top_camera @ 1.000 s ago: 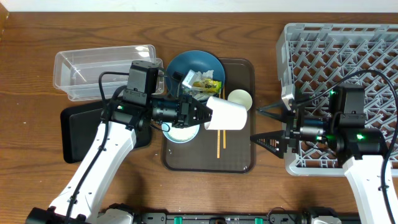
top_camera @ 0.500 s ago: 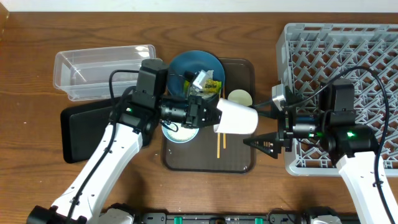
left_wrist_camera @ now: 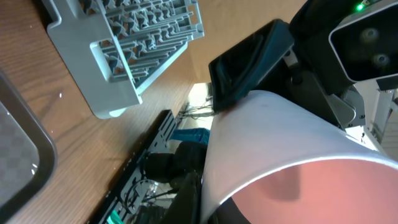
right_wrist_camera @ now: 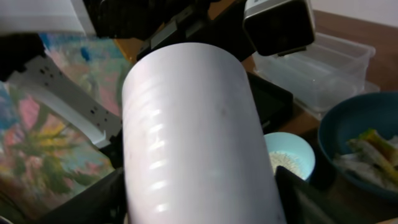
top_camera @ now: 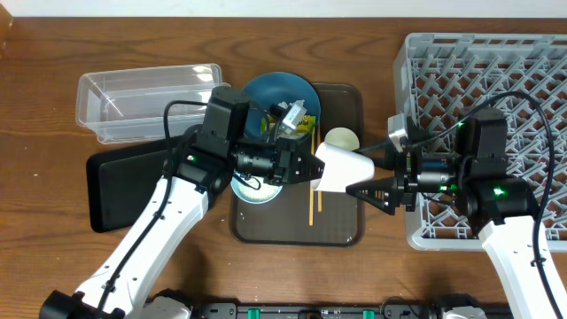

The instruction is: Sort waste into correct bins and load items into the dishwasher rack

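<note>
From overhead, we see the white paper cup (top_camera: pixel 341 168) lying on its side in the air above the right part of the brown serving tray (top_camera: pixel 341 226). Its long axis runs straight from the left gripper (top_camera: pixel 306 167), which is clamped on one end, toward the right gripper (top_camera: pixel 365 175). That gripper's fingers are spread wide to either side of the other end, with the grey lattice dishwasher rack (top_camera: pixel 425 53) just behind it. In the left wrist view, the cup's rim and inner wall fill the near corner, so we judge the mouth faces the left arm. A dark right finger (left_wrist_camera: pixel 249 68) lies along the far wall. In the right wrist view, the cup runs lengthwise between both parted fingers, though we cannot tell whether they touch it.
</note>
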Motion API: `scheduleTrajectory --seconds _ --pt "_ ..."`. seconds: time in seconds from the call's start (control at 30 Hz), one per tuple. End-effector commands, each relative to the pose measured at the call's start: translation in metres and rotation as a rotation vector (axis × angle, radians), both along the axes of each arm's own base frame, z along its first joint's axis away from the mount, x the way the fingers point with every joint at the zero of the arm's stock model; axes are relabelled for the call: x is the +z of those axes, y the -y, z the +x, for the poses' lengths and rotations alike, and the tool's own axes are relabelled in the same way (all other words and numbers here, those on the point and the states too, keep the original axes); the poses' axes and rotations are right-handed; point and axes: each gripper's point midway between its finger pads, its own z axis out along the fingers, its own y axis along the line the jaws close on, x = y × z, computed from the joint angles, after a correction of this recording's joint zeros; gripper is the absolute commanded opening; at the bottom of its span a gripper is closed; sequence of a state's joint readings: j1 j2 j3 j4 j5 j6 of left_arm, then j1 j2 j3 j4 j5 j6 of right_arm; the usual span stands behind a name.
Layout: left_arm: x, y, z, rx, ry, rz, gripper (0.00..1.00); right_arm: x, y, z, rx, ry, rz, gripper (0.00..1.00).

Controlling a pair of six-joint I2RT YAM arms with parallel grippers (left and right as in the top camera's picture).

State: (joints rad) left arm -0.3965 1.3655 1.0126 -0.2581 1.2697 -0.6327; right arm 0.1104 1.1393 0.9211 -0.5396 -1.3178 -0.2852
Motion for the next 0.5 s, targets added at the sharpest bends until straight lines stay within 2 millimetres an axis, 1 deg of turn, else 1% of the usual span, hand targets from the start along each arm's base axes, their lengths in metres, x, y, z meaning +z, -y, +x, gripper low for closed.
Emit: scheduleTrajectory --seconds 0.0,0.07,0.17,0.2,0.3,0.37,0.4,0.47 --pt "0.011 0.004 -0.001 -0.020 0.012 -0.025 0.06 0.004 -0.002 0.001 0.003 -0.002 -0.001 0.62" --pt "0.013 0.004 0.000 -0.017 0.018 -0.031 0.06 0.004 -0.002 0.001 0.003 -0.004 -0.002 0.58" --pt "0.016 0.005 0.002 -0.016 0.037 -0.041 0.06 0.002 -0.002 0.001 -0.003 -0.013 -0.008 0.55" --pt "0.017 0.005 0.003 -0.016 0.045 -0.044 0.09 0.001 -0.001 0.001 -0.008 -0.019 -0.014 0.54" --pt "0.016 0.005 0.004 -0.026 0.111 -0.050 0.32 -0.009 0.001 0.007 -0.058 -0.060 -0.060 0.47" --pt "0.013 0.005 0.005 -0.020 0.140 -0.038 0.39 -0.020 0.005 0.014 -0.121 -0.106 -0.112 0.41" --pt "0.008 0.004 0.007 -0.004 0.145 -0.016 0.41 -0.027 0.009 0.019 -0.163 -0.132 -0.147 0.38" --pt "-0.013 -0.003 0.016 0.063 0.156 0.090 0.45 -0.039 0.016 0.026 -0.238 -0.175 -0.209 0.32"
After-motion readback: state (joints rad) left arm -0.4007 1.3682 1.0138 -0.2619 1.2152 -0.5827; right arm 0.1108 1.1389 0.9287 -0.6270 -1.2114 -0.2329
